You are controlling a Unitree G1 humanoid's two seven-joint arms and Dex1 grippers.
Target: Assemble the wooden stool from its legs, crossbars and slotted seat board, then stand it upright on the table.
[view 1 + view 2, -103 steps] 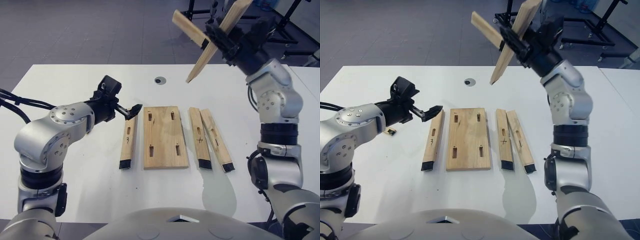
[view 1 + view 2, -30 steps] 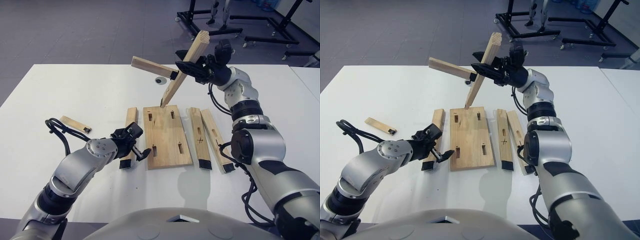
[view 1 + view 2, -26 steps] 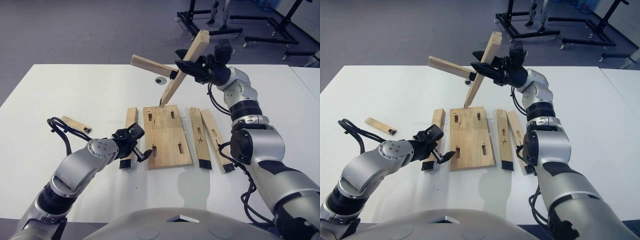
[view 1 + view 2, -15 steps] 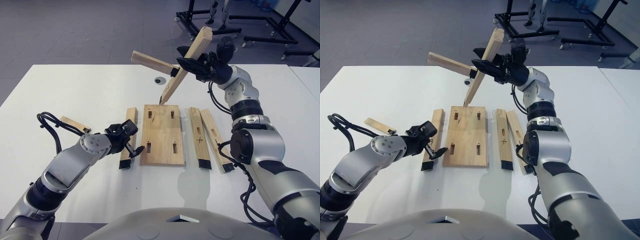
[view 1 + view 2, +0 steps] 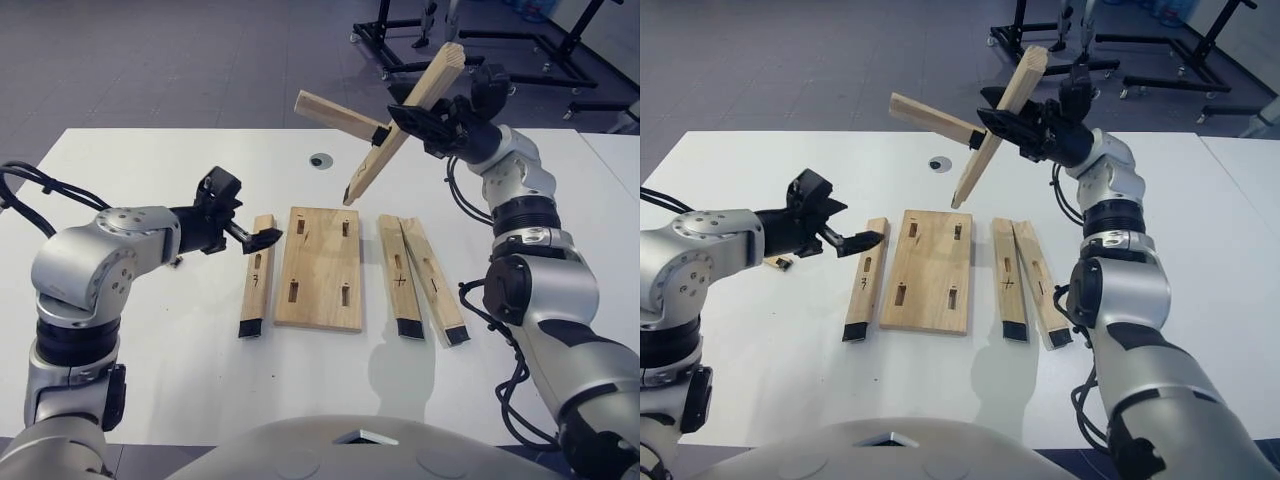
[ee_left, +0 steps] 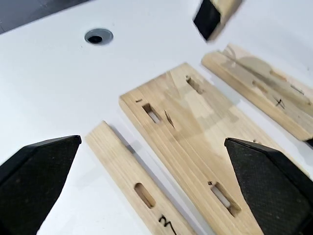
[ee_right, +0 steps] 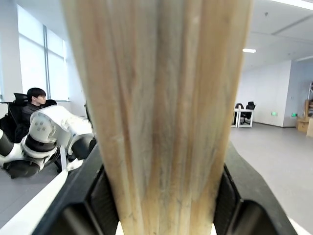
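Note:
The slotted seat board (image 5: 318, 268) lies flat mid-table. One leg (image 5: 257, 275) lies along its left side, and two more legs (image 5: 398, 275) (image 5: 432, 280) lie side by side on its right. My left gripper (image 5: 255, 238) hovers open over the far end of the left leg; its fingers (image 6: 39, 186) stand wide apart with nothing between them. My right gripper (image 5: 435, 115) is shut on a fourth leg (image 5: 405, 125), held tilted high above the board's far edge. A crossbar (image 5: 340, 115) sticks out of that leg to the left. The held leg (image 7: 161, 117) runs between the jaws.
A short loose crossbar (image 5: 780, 263) lies on the table by my left forearm. A round hole (image 5: 319, 160) sits in the white tabletop (image 5: 180, 400) beyond the board. Metal stands (image 5: 500, 60) are on the floor behind the table.
My left gripper has drawn back from the board's near left corner to the far end of the left leg, and the board turned slightly. The right gripper carried its leg and crossbar rightward.

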